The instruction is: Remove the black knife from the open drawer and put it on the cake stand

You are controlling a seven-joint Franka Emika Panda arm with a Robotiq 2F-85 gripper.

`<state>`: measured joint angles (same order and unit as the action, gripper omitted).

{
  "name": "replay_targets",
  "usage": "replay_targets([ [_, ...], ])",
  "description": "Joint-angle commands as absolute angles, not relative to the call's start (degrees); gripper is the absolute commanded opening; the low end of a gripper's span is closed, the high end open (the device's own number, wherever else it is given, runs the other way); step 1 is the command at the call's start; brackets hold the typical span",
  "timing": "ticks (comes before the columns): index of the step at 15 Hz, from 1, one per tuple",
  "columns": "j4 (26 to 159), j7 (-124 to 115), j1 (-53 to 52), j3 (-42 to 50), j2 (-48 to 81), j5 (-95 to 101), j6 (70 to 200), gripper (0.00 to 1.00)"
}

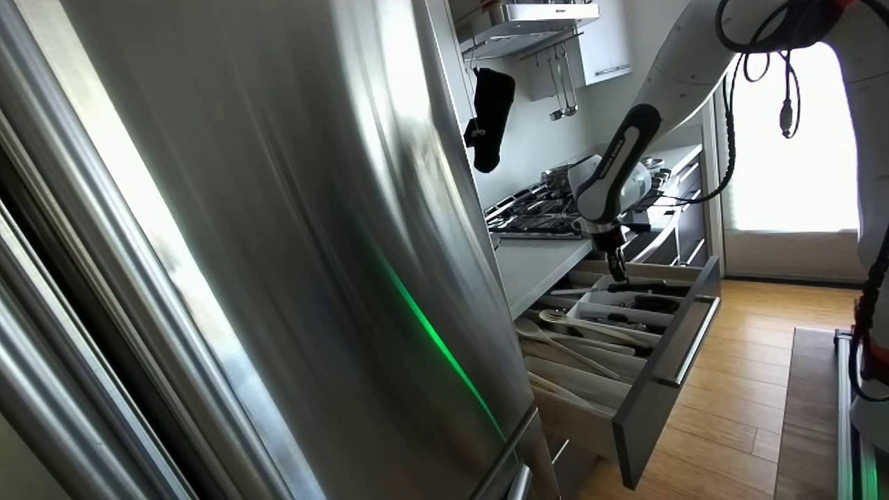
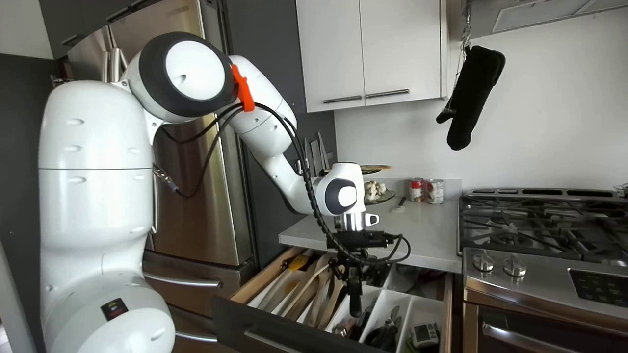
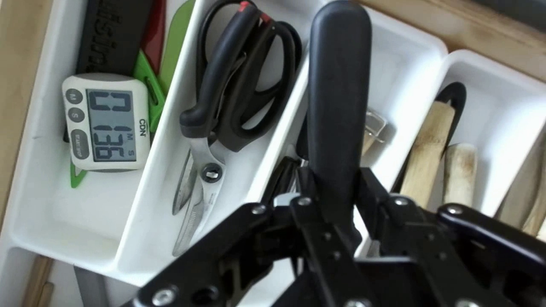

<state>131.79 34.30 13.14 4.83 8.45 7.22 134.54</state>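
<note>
The open drawer (image 1: 667,375) holds a pale divided tray and shows in both exterior views, its dark front panel (image 2: 294,326) pulled out. My gripper (image 3: 335,179) points down over the tray and is shut on the black knife (image 3: 340,81), one finger on each side of the handle. The handle also shows in an exterior view (image 2: 354,296), a little above the tray. The knife (image 1: 646,286) lies roughly level under the gripper (image 1: 617,267); its blade is hidden in the wrist view. A tiered glass stand (image 2: 386,198), perhaps the cake stand, is partly behind the arm.
Scissors (image 3: 239,85), a timer (image 3: 106,123) and wooden utensils (image 1: 562,347) lie in the tray compartments. The counter (image 2: 422,230) is above and behind the drawer, with cans (image 2: 435,191). The stove (image 2: 535,220) and fridge (image 1: 278,208) stand on either side.
</note>
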Motion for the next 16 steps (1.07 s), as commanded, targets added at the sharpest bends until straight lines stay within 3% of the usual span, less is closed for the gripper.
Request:
replay_targets([
  [1,133.81,40.46,11.61,5.24,1.86,9.86,128.69,0.07],
  [7,134.26,47.37,7.46,4.56,-7.96,9.67,122.08,0.07],
  [10,133.59,43.61,5.39,4.12,-11.14,9.56,125.50,0.07],
  [11,132.30,45.35,5.49,5.09,-8.27,9.24,123.65,0.29],
  [16,132.33,44.12,4.45,4.89,-10.62,9.29,124.12,0.29],
])
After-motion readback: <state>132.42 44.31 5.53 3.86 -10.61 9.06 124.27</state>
